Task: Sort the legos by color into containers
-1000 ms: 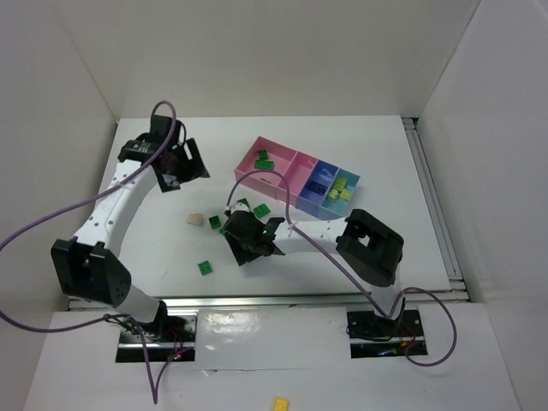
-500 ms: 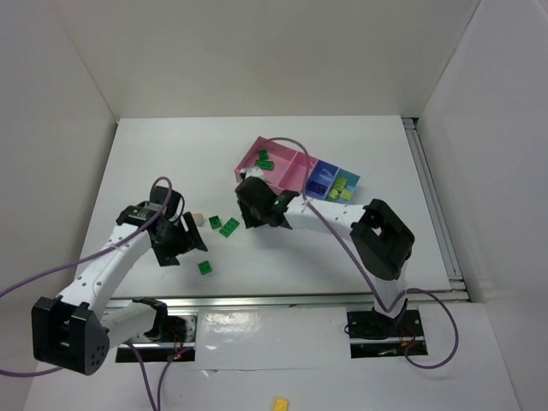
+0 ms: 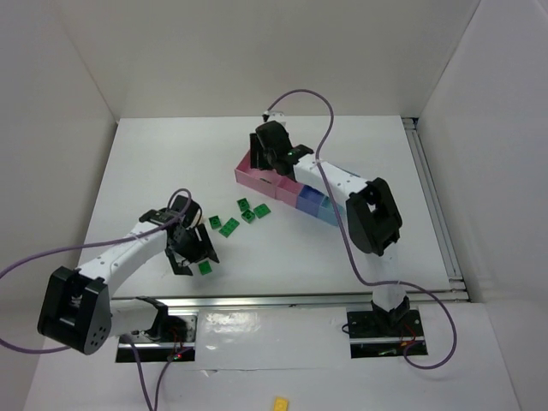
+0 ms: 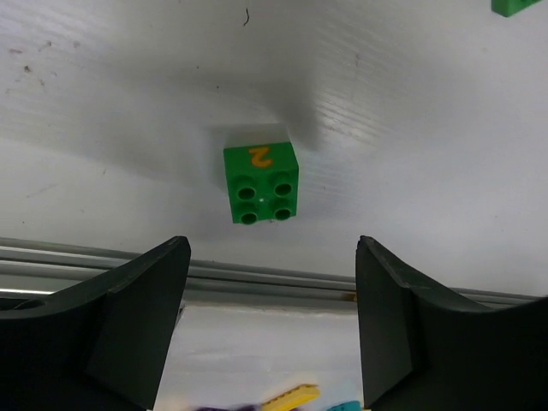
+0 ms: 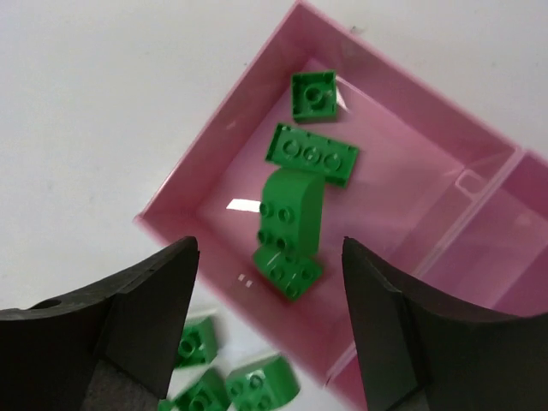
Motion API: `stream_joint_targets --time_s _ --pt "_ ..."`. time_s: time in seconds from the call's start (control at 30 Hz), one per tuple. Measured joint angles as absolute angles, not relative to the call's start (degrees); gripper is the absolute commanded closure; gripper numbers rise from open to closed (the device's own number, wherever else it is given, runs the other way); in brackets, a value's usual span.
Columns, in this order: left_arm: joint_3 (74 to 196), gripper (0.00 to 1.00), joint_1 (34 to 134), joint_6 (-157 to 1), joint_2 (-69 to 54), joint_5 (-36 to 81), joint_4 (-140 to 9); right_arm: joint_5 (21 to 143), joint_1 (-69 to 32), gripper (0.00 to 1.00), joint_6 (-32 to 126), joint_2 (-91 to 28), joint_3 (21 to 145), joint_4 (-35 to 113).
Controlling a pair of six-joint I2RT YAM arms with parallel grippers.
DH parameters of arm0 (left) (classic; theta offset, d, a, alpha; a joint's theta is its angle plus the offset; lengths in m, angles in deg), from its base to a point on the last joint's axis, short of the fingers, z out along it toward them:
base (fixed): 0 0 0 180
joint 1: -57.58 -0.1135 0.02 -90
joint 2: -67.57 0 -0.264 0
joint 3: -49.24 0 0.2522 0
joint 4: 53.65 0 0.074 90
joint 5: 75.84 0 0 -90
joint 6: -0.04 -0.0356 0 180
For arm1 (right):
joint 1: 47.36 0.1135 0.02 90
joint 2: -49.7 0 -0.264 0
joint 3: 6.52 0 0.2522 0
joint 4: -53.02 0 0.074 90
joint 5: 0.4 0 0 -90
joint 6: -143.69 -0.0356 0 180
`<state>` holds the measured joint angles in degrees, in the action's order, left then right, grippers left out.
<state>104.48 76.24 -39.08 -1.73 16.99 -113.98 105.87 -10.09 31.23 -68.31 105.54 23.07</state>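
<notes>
My left gripper [image 3: 193, 254] is open and empty, hovering beside a bright green lego [image 3: 205, 267] near the table's front edge. In the left wrist view that lego [image 4: 261, 182], marked "2", lies ahead of the open gripper [image 4: 270, 321], beyond the fingertips. My right gripper [image 3: 271, 159] is open and empty above the large pink container [image 3: 246, 175]. The right wrist view shows this container [image 5: 214, 184] holding several green legos [image 5: 291, 212] between the spread fingers [image 5: 150, 325]. Several more green legos [image 3: 229, 227] lie mid-table. The cream brick is not visible.
The small pink box [image 3: 283, 186] and blue boxes [image 3: 312, 204] are partly covered by the right arm. A metal rail [image 3: 282, 300] runs along the table's front edge. White walls enclose the sides. A yellow brick [image 3: 280, 402] lies off the table.
The right gripper has moved from the mid-table legos up over the large pink container. The left gripper has moved toward the front edge, to the single green lego.
</notes>
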Motion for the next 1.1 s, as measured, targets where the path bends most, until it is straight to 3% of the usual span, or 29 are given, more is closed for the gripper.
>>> stream_joint_targets --time_s 0.07,0.17,0.37,0.63,0.9,1.1 --pt "104.19 0.28 76.28 -38.82 -3.65 16.82 -112.82 105.56 -11.11 0.16 31.62 -72.03 109.84 22.02" --pt "104.19 0.3 76.67 -38.95 -6.56 16.36 -110.98 105.52 -12.21 0.12 31.73 -73.41 110.7 20.73" --pt "104.26 0.45 76.91 -39.08 -10.12 15.92 -108.27 105.74 -13.3 0.12 31.45 -68.84 105.56 20.38" --pt "109.79 0.79 77.35 -41.95 -18.03 16.18 -106.5 105.89 -13.93 0.12 30.94 -57.32 98.19 20.49" --pt "130.25 0.8 77.5 -45.84 -24.22 16.88 -107.2 105.71 -15.14 0.12 30.14 -47.55 89.08 20.45" --pt "157.46 0.79 77.5 -48.18 -37.83 17.14 -109.43 104.05 -14.81 0.12 29.26 -44.77 81.67 19.9"
